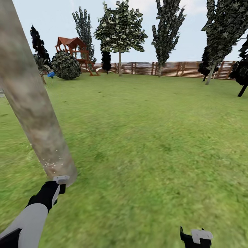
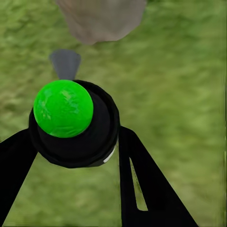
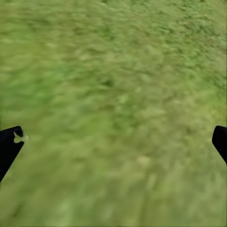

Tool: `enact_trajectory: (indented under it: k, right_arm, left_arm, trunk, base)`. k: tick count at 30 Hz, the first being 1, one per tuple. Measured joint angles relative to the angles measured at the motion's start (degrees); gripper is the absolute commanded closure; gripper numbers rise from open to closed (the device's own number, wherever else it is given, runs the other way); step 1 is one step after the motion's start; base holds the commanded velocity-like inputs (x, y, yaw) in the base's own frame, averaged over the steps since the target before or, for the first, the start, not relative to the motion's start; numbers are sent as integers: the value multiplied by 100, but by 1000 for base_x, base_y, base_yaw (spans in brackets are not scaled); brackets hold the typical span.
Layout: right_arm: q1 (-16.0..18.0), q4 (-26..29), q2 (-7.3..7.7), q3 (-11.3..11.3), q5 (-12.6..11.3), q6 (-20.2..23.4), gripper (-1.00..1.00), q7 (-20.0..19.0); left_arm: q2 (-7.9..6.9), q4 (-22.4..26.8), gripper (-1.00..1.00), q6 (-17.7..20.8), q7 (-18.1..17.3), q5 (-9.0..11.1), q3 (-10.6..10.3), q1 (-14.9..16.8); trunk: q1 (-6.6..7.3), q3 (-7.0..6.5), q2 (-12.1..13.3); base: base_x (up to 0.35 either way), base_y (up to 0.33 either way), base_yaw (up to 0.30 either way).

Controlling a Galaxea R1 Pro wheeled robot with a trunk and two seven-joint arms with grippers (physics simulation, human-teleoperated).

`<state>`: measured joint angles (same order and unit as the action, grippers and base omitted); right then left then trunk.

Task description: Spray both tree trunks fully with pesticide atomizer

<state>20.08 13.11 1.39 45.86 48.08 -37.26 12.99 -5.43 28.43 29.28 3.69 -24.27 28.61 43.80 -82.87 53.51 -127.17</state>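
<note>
Our left gripper (image 2: 71, 156) holds the black pesticide atomizer with round green cap (image 2: 63, 108), its nozzle just beside the smooth mottled beige-grey tree trunk (image 1: 32, 100). Our right gripper (image 3: 113, 142) hangs wide open over the green lawn (image 1: 155, 131).

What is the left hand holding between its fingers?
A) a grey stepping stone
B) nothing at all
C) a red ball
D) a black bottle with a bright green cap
D: in the left wrist view the left hand has its dark fingers on both sides of the black bottle with a bright green cap, aimed toward the pale tree trunk.
</note>
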Motion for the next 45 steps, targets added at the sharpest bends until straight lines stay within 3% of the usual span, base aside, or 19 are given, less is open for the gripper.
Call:
enact_trajectory:
  k: [3, 14, 17, 19, 21, 22, 24, 25, 26, 27, 30, 32, 35, 36, 37, 38, 41, 42, 45]
  right_arm:
    - [0, -2, 0, -2, 0, 0, -100, 0]
    - [0, -1, 0, 1, -1, 0, -100, -1]
    - [0, -1, 0, 1, -1, 0, -100, 0]
    - [0, -1, 0, 1, -1, 0, -100, 0]
    - [-1, -1, 0, 1, -1, 0, -100, 0]
    - [-1, -1, 1, 0, 0, 0, -100, 0]
    - [-1, -1, 1, 0, 0, 0, -100, 0]
    - [-1, -1, 1, 1, -1, 0, -100, 0]
    - [-1, -1, 1, -1, 1, 0, -100, 0]
    - [-1, -1, 1, 0, 0, 0, -100, 0]
    - [-1, -1, 1, 1, 0, 4, -100, 0]
    - [-1, -1, 1, 1, 0, 8, -100, 0]
    - [-1, -1, 1, 0, 0, 8, -100, -1]
    - [-1, -2, 1, 2, -1, 8, -100, -2]
    - [-1, -7, 1, -1, 1, 9, -100, -2]
    - [-1, -6, 1, 0, 0, 9, -100, -5]
    - [-1, -6, 1, 1, 0, 9, -100, -3]
    - [-1, -8, 1, 1, 0, 8, -100, -5]
    - [-1, -9, 1, 1, 0, 8, -100, -4]
  left_arm:
    - [-6, 0, 100, -4, 2, 116, -3, 0]
    - [62, 12, 100, 23, -72, 209, -7, 64]
    - [293, 268, 100, 162, -89, 287, -58, 389]
    - [429, 452, 100, 578, -112, 268, -129, 583]
    - [470, 543, 100, 854, -225, 263, -242, 806]
    - [445, 616, 100, 1003, -546, 320, -461, 971]
    - [346, 842, 100, 1196, -768, 268, -572, 1098]
    - [126, 1086, 100, 1355, -850, 334, -599, 1109]
    - [-16, 1155, 100, 1381, -877, 190, -609, 1102]
    - [-138, 1225, 100, 1420, -1018, 279, -710, 1082]
    - [-115, 1248, 100, 1433, -1142, 339, -1069, 1086]
    - [9, 1252, 100, 1441, -1204, 384, -1306, 1130]
    - [-60, 1261, 100, 1446, -1459, 291, -1346, 1151]
    - [-342, 1268, 100, 1460, -1647, 391, -1343, 1143]
    - [-703, 1277, 100, 1433, -1819, 211, -1346, 1115]
    - [-753, 1285, 100, 1443, -1888, 284, -1370, 1088]
    - [-754, 1297, 100, 1440, -1924, 322, -1377, 1073]
    - [-663, 1328, 100, 1442, -1922, 365, -1383, 1106]
    - [-574, 1382, 100, 1437, -1920, 341, -1390, 1162]
  trunk:
    - [-1, 0, 0]
    - [-2, 0, 0]
    - [-2, -1, 0]
    - [-2, -1, 0]
    - [-2, -1, 0]
    - [-2, -1, 0]
    - [-2, -1, 0]
    - [-2, -1, 0]
    - [-2, 0, 0]
    - [-2, 0, 0]
    - [-3, 0, 0]
    - [-2, 0, 0]
    - [-2, 0, 0]
    - [-3, 0, 0]
    - [-2, 0, 0]
    - [-3, 0, 0]
    - [-3, 0, 0]
    - [-4, 0, 0]
    - [-4, 0, 0]
  base:
    - [171, -167, 277]
    - [8, -11, 278]
    - [0, 0, 278]
    - [0, 0, 250]
    - [0, 0, 97]
    - [0, 0, 21]
    - [0, 0, 7]
    - [0, 0, 2]
    - [0, 0, 0]
    - [0, 0, 0]
    - [0, 0, 0]
    - [0, 0, 0]
    - [0, 0, 0]
    - [0, 0, 0]
    - [0, 0, 0]
    - [0, 0, 0]
    - [-55, 0, 0]
    - [-253, 0, 0]
    - [-142, 0, 0]
